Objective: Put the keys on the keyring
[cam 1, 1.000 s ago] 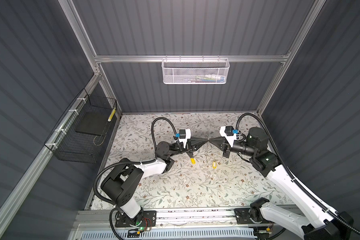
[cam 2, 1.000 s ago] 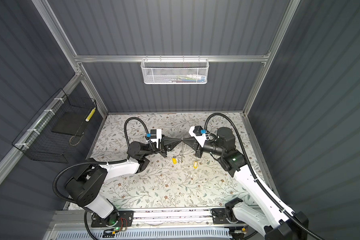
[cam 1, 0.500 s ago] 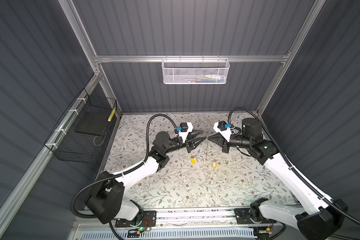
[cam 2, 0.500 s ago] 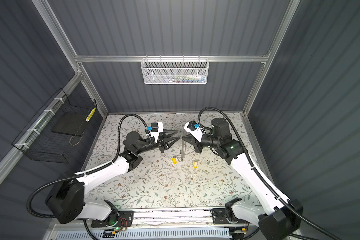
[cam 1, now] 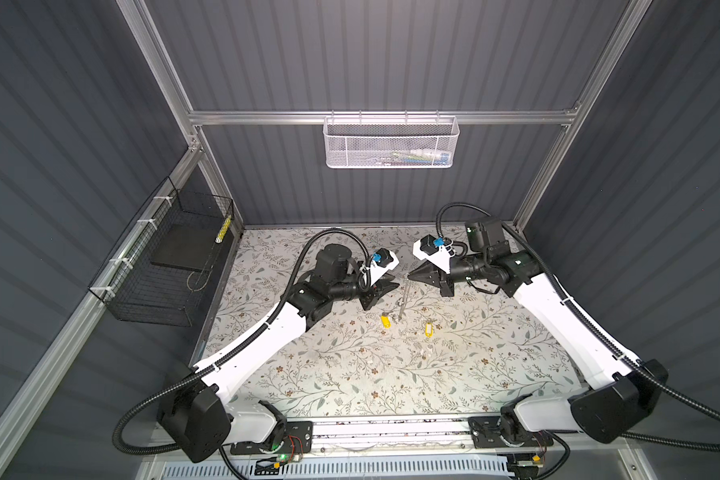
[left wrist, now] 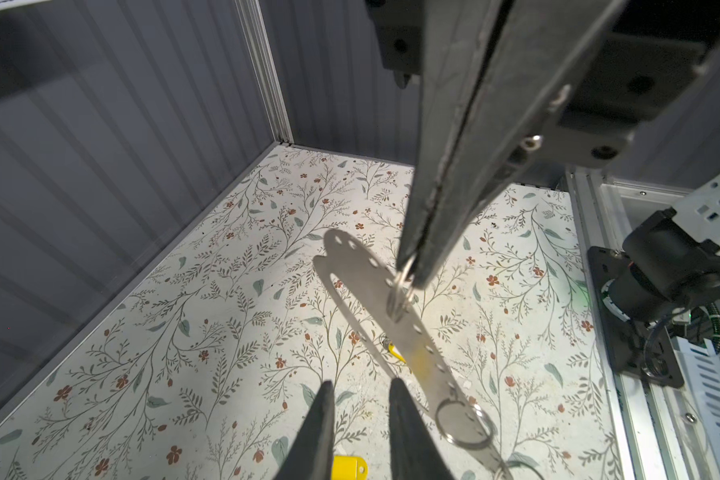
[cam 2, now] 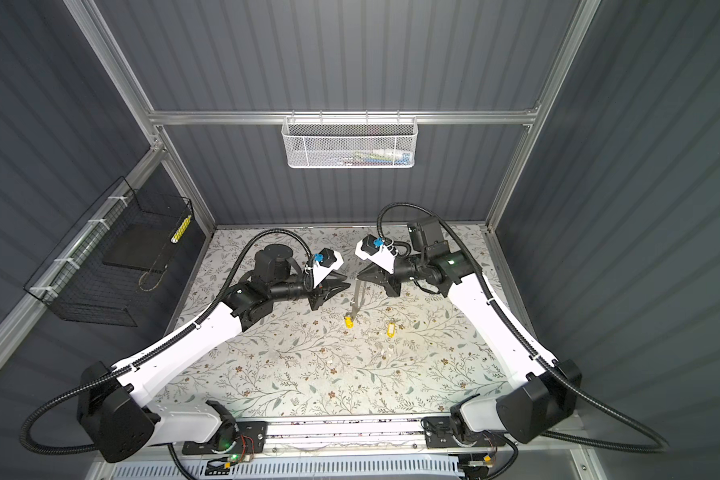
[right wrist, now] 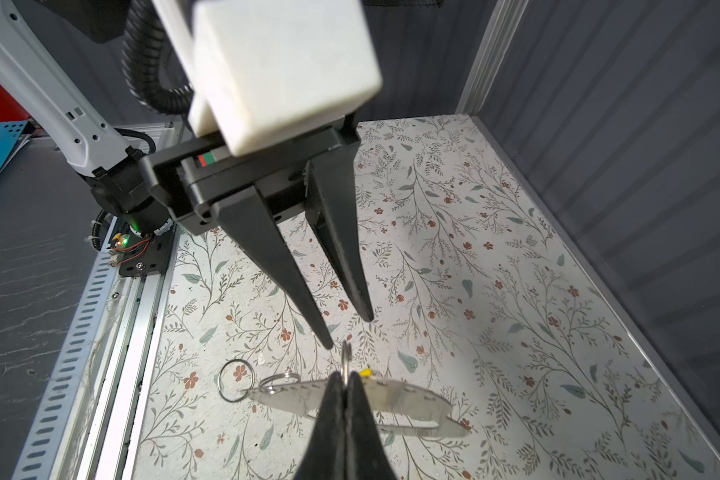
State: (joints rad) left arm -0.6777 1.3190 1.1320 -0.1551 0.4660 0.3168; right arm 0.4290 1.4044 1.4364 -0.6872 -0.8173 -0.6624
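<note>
Light falls from above onto the table (cam 1: pixel 350 374), which is bright in both top views, while the walls (cam 1: pixel 59 124) are dim grey. Shadows are soft and short. The frame posts (cam 1: pixel 154 54) lean outward at the edges. In the right wrist view the white box (right wrist: pixel 283 62) is blurred, and the keyring (right wrist: pixel 408 395) shines pale. A small green lamp (cam 2: pixel 234 457) glows at the front.
</note>
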